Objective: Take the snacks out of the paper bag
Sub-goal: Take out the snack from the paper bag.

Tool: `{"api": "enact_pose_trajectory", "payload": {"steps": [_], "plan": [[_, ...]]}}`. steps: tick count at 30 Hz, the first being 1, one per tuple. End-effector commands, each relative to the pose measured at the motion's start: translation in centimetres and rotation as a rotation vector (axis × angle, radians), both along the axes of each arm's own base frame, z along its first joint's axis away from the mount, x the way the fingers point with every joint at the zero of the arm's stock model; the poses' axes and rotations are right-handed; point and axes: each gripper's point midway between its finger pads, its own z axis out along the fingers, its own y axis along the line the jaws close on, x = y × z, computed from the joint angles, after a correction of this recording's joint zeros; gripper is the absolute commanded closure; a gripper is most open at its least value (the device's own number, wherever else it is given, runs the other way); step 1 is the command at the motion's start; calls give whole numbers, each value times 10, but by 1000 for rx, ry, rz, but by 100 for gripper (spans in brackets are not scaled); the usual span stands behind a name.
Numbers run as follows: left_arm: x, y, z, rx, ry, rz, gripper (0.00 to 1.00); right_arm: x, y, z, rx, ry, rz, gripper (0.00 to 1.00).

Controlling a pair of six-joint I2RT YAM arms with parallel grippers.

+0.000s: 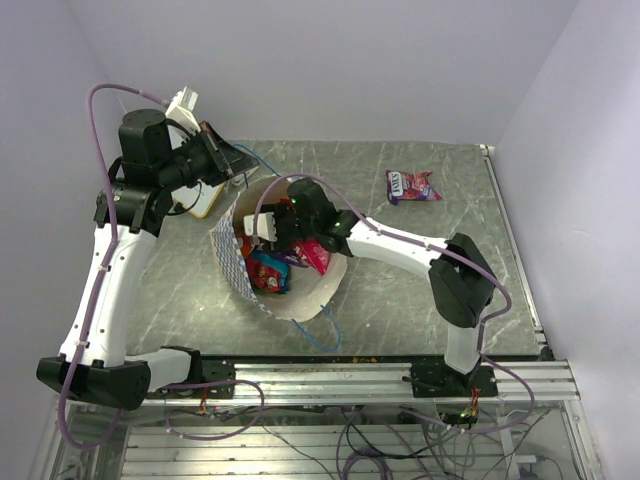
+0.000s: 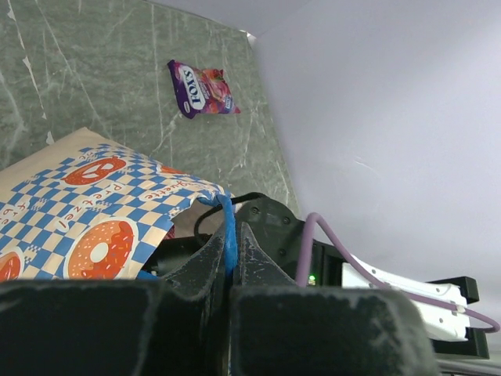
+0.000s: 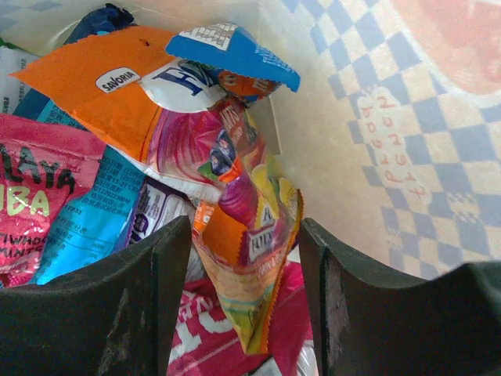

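Note:
The paper bag (image 1: pixel 300 298) stands in the middle of the table with its mouth open. Its checkered band and logos fill the lower left of the left wrist view (image 2: pixel 94 227). My left gripper (image 1: pixel 228 166) is shut on the bag's blue cord handle (image 2: pixel 228 235) and holds it up. My right gripper (image 1: pixel 272 232) reaches down inside the bag. It is open (image 3: pixel 244 227), with a multi-coloured snack packet (image 3: pixel 254 258) standing between its fingers. An orange packet (image 3: pixel 94 86), a blue one (image 3: pixel 235 55) and a large red-pink one (image 3: pixel 31 196) lie around it. One purple packet (image 1: pixel 412 186) lies on the table at the back right.
A wooden-framed board (image 1: pixel 207 203) lies behind the bag, by the left gripper. The bag's second blue handle (image 1: pixel 325 335) hangs over the near side. The metal frame rail (image 1: pixel 380 375) runs along the table's near edge. Walls close in at the left, back and right.

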Motion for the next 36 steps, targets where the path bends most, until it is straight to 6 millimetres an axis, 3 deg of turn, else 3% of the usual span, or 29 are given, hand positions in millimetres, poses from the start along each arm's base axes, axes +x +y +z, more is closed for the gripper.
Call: {"api": "enact_pose_trajectory", "payload": {"steps": [1,8,12,20,29,36], "plan": [[-17,-4,32,-26,-105,-60,93,2,15,-8,6,3,53,43],[-18,-4,29,-19,-94,-65,93,1,29,-15,29,43,70,49],[-19,-2,26,0,-85,-60,93,5,31,-8,34,14,49,70],[-14,0,21,26,-66,-47,93,3,22,10,25,-10,33,99],[-7,10,20,91,-52,9,93,-20,-4,79,105,-26,13,100],[-3,11,21,93,-54,16,93,-37,-47,111,99,-18,-66,100]]}}
